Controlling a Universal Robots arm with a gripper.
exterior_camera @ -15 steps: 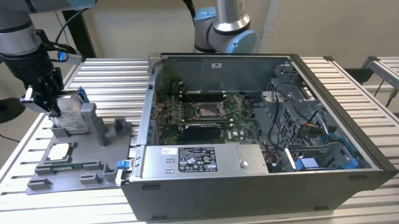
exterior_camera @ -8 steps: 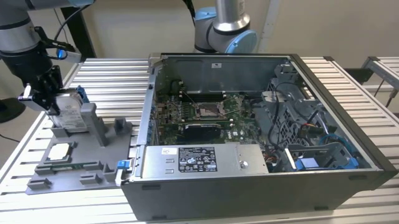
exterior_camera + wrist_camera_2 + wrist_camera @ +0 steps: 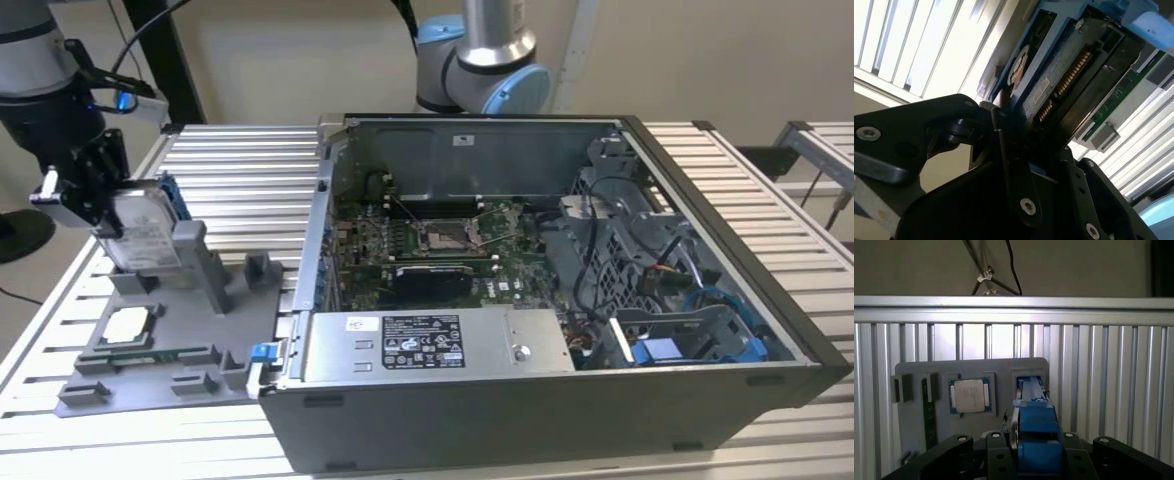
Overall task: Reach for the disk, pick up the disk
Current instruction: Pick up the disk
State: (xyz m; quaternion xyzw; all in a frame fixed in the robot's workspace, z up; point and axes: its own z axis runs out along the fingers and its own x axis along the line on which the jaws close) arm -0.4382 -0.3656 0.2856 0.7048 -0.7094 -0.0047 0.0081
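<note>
The disk [image 3: 138, 225] stands on edge, upright, at about nine o'clock from the open computer case [image 3: 534, 410] in the exterior view, its lower end among the posts of a grey fixture plate [image 3: 147, 350]. Whether it rests in the fixture slot or hangs just clear of it cannot be told. In the second wrist view the disk [image 3: 1054, 85] shows its connector row and the blue bracket round its edges. In the first wrist view the disk [image 3: 1036, 440] is seen end-on, mostly as blue bracket. The gripper [image 3: 107, 205] is clamped on the disk from both flat sides, and its black fingers [image 3: 999, 130] press against the casing. On the fixture plate [image 3: 1004, 367] a processor chip [image 3: 970, 395] lies flat in its own recess, just beside the slot below the disk. The fixture lies on a slatted metal table [image 3: 240, 160], beside the case. Inside the case, a silver box with a white and black label [image 3: 427, 345] sits at six o'clock, a green motherboard [image 3: 427, 240] at centre, and a small blue bracket [image 3: 667, 350] at four o'clock.
</note>
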